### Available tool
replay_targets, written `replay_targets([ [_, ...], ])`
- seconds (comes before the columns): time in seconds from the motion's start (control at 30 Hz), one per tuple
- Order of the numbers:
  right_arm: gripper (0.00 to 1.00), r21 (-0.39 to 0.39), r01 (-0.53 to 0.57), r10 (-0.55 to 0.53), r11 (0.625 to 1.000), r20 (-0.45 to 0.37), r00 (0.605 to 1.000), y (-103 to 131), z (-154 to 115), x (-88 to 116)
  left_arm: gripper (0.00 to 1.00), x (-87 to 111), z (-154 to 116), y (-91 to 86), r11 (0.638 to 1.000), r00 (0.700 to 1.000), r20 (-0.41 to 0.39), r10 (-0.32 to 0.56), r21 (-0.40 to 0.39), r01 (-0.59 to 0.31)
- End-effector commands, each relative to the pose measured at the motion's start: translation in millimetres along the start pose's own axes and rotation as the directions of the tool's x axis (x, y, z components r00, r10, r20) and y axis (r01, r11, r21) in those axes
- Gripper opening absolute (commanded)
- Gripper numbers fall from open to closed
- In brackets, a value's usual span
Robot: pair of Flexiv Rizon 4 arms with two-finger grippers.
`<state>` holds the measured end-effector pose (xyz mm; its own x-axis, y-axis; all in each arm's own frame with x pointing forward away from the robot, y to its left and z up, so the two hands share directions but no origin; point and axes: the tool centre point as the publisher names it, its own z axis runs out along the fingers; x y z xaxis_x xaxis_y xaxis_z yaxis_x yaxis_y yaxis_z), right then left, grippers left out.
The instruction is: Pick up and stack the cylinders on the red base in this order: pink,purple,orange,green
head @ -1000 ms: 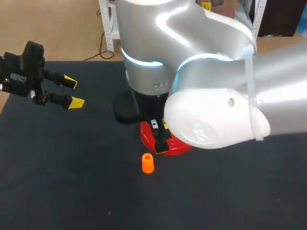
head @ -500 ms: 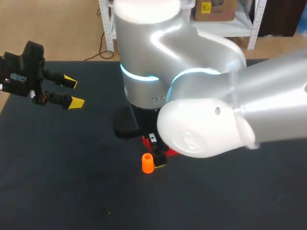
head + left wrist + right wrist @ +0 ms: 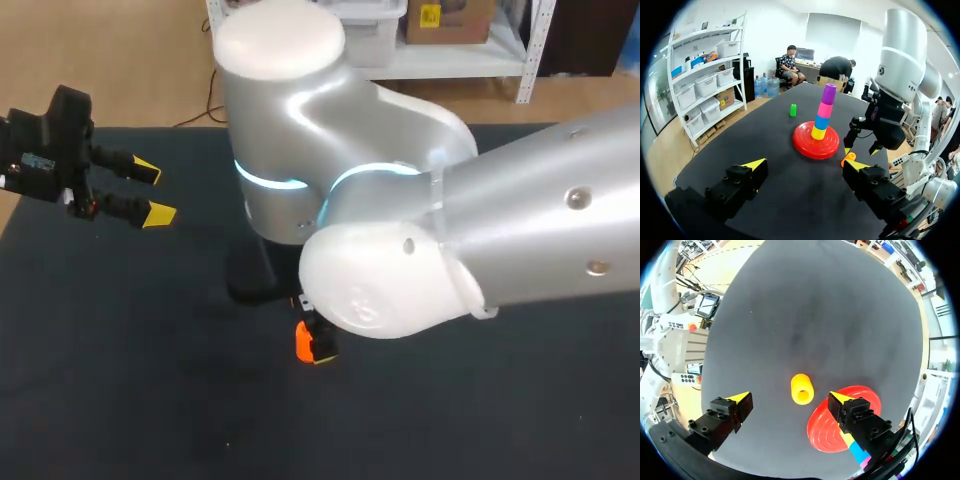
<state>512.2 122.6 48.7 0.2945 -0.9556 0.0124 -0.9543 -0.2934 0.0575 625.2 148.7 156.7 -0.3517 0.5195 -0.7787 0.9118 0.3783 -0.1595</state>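
On desk (image 3: 120, 380), just beside red base (image 3: 816, 142): orange cylinder (image 3: 848, 158), loose, not stacked. Placed ahead of right gripper (image 3: 788, 400), in line with the gap between its fingers (image 3: 727, 415); fingers wide apart, one yellow tip to each side of cylinder, contact not discernible. On red base: stack (image 3: 822, 112) of four cylinders, upright, yellow at bottom, then blue, pink, purple on top. On far side of base from left gripper (image 3: 150, 192), well apart from base: green cylinder (image 3: 793, 110), standing alone on desk. Right arm (image 3: 450, 250) from right side, extended past the middle, covering base and stack in head view; below it only the orange cylinder and one yellow tip showing. Left gripper above desk's left edge, well apart from all cylinders; fingers apart, holding nothing. Desk surface dark
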Motion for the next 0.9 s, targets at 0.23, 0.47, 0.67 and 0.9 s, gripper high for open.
replay_targets([
  [0.23,1.00,-0.009,-0.015,0.015,1.000,-0.009,1.000,-7.1,11.9,-4.1,1.00,1.7,0.2,0.0,1.000,1.000,0.006,0.003,-0.001,-0.003],
  [0.47,0.62,-0.016,-0.023,0.022,1.000,-0.009,1.000,-7.8,16.6,-4.5,1.00,1.7,0.2,0.0,1.000,1.000,0.006,0.003,-0.001,-0.003],
  [0.67,0.09,-0.028,-0.035,0.035,0.999,-0.003,0.999,-8.2,19.4,-4.5,1.00,1.7,0.2,0.0,1.000,1.000,0.006,0.003,-0.001,-0.003],
  [0.9,0.00,-0.032,-0.062,0.062,0.998,-0.010,0.998,-10.6,17.9,-2.4,1.00,1.7,0.2,0.0,1.000,1.000,0.006,0.003,-0.001,-0.003],
])
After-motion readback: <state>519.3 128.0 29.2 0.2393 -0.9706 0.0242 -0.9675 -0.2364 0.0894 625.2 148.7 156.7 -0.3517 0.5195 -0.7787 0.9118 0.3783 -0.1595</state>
